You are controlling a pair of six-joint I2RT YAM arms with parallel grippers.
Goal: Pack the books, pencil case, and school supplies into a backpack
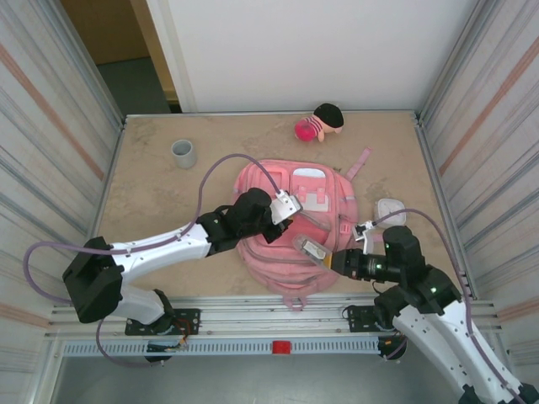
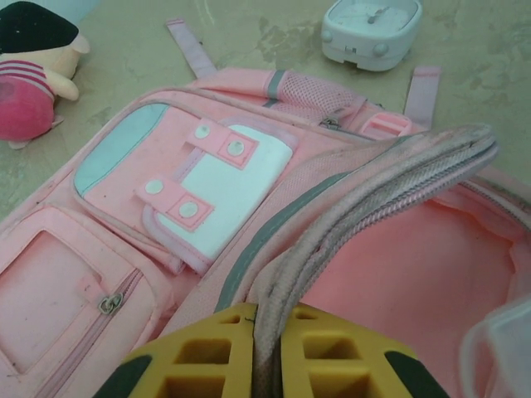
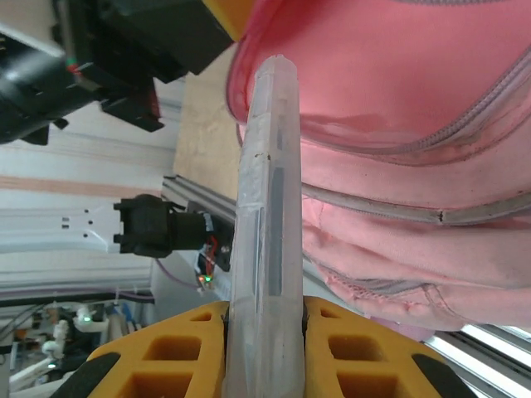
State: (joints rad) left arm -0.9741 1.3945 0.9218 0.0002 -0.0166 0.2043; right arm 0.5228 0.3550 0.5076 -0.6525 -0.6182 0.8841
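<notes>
One translucent flat case [image 3: 264, 207], probably the pencil case, is the item in hand. It stands edge-on between the yellow fingers [image 3: 166, 356] of the right gripper [image 3: 265, 327], whose jaws are clamped on its lower end, and its free end points into the open mouth of the backpack [image 1: 286, 244]. Whether the tip has crossed the rim cannot be told. The backpack lies flat near the middle of the table [image 1: 152, 194], front pockets upward, with the case at its near right side. The left gripper [image 2: 267, 327] has its jaws pinched together on the zipper rim [image 2: 390, 178] of the main compartment, lifting it so the pink lining shows beneath. For a clean insertion, pass the leading end under the raised edge rather than butting it against the zipper band. Advance the right arm along the case's long axis, flat side parallel to the back panel, so the thin body slides in instead of wedging across the opening. Hold the rim raised and taut on the left side until the case is well inside; a sagging rim would probably close the gap. Release only once fabric covers most of the case. Clear of the work are a white square object [image 2: 371, 29] just right of the backpack, a plush doll [image 1: 318, 124] at the far edge and a grey cup [image 1: 184, 153] at far left.
</notes>
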